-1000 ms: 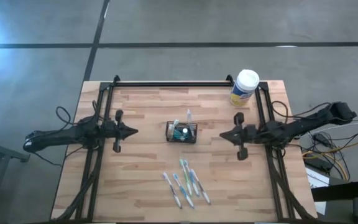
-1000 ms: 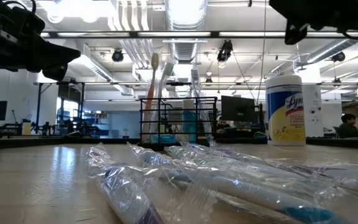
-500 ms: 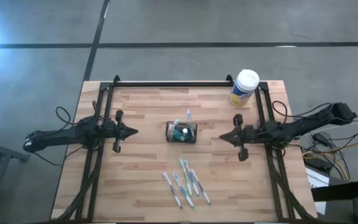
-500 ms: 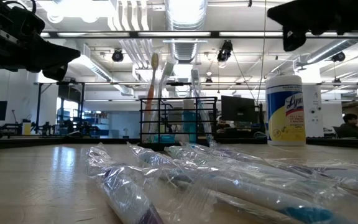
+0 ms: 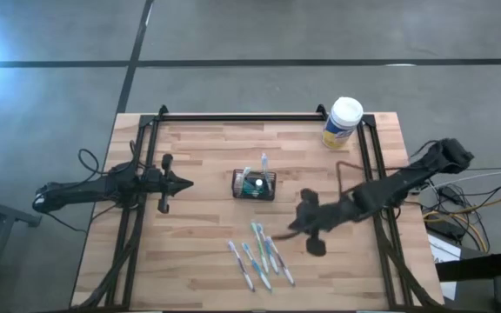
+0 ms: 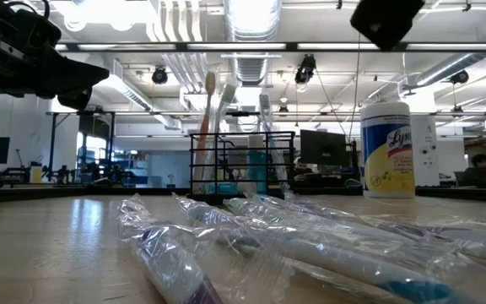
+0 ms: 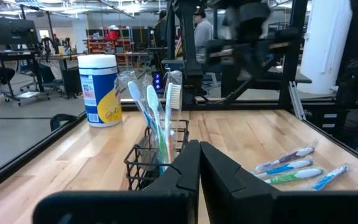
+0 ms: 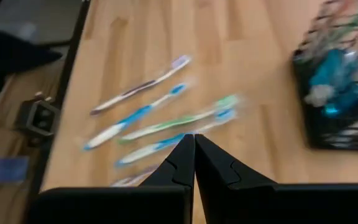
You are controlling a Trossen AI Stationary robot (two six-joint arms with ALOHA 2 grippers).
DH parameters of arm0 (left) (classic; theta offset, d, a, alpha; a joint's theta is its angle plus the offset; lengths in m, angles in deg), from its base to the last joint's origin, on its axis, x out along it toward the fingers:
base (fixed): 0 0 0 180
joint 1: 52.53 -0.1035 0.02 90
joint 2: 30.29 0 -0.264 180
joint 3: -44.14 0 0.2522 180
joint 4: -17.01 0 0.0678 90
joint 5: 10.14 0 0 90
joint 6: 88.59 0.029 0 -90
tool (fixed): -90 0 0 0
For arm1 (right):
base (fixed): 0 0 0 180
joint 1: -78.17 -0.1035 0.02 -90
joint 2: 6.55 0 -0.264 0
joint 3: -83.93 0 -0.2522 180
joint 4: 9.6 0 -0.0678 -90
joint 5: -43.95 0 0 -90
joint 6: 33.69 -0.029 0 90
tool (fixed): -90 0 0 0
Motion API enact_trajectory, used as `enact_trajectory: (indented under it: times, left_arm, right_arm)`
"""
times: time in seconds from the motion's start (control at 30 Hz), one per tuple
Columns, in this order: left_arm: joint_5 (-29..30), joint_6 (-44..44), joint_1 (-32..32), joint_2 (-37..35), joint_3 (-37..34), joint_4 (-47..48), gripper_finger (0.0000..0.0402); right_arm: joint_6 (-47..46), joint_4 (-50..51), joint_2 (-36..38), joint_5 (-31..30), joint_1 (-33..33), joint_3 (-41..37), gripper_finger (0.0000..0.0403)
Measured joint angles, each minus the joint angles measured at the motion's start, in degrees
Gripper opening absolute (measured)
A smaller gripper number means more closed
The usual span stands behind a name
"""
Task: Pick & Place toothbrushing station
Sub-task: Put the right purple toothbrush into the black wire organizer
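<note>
The toothbrushing station (image 5: 255, 184) is a small black wire-mesh holder standing mid-table, with toothbrushes (image 7: 157, 106) upright in it. Several plastic-wrapped toothbrushes (image 5: 261, 255) lie loose on the wood nearer the front edge. My left gripper (image 5: 187, 183) hangs shut to the holder's left, pointing level at it (image 7: 199, 152). My right gripper (image 5: 292, 229) is shut and slants down above the table, right of the wrapped brushes. In its wrist view its tips (image 8: 194, 148) point at those brushes (image 8: 166, 118), with the holder (image 8: 340, 81) to one side. Neither gripper touches anything.
A white-lidded canister with a yellow label (image 5: 342, 122) stands at the far right corner. Black frame rails (image 5: 242, 116) run along the table's far edge and both sides. Bare wood lies between the holder and the wrapped brushes.
My right gripper has swung from the right side toward the table's middle and near edge, sinking a little and tipping from level to slanting down over the wrapped toothbrushes. It has stayed shut.
</note>
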Motion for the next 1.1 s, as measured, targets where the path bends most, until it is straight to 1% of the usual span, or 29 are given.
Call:
enact_trajectory:
  times: [0.23, 0.33, 0.43, 0.6, 0.73, 0.87, 0.97, 1.1]
  left_arm:
    - [0.0, -2.9, 0.0, 0.0, 0.1, 0.0, 0.0012]
    - [0.0, -4.1, 0.0, 0.0, 0.0, 0.7, 0.0011]
    - [0.0, -4.8, 0.0, 0.0, 0.0, 0.9, 0.0010]
    - [0.0, -5.6, 0.0, 0.0, 0.0, 1.3, 0.0010]
    - [0.0, -6.8, 0.0, 0.1, 0.0, 1.4, 0.0010]
    - [0.0, -8.2, 0.0, 0.1, 0.1, 1.6, 0.0010]
    - [-0.1, -8.3, 0.0, 0.1, 0.1, 1.6, 0.0010]
    - [-0.1, -8.3, 0.0, 0.1, 0.1, 1.8, 0.0010]
  right_arm:
    - [-11.7, 14.7, -12.4, 0.0, -4.0, 16.2, 0.0008]
    - [-17.1, 20.5, -17.1, 0.0, -5.3, 21.2, 0.0008]
    - [-22.4, 23.7, -20.9, 0.1, -6.2, 24.6, 0.0008]
    - [-26.9, 24.1, -25.9, 2.6, -7.2, 27.2, 0.0008]
    - [-33.3, 24.1, -29.2, 2.6, -7.5, 27.8, 0.0008]
    - [-36.5, 24.2, -31.4, 2.5, -7.1, 27.7, 0.0012]
    - [-37.7, 23.1, -33.0, 2.4, -6.9, 27.7, 0.0033]
    - [-38.1, 22.8, -34.8, 2.5, -6.8, 28.0, 0.0085]
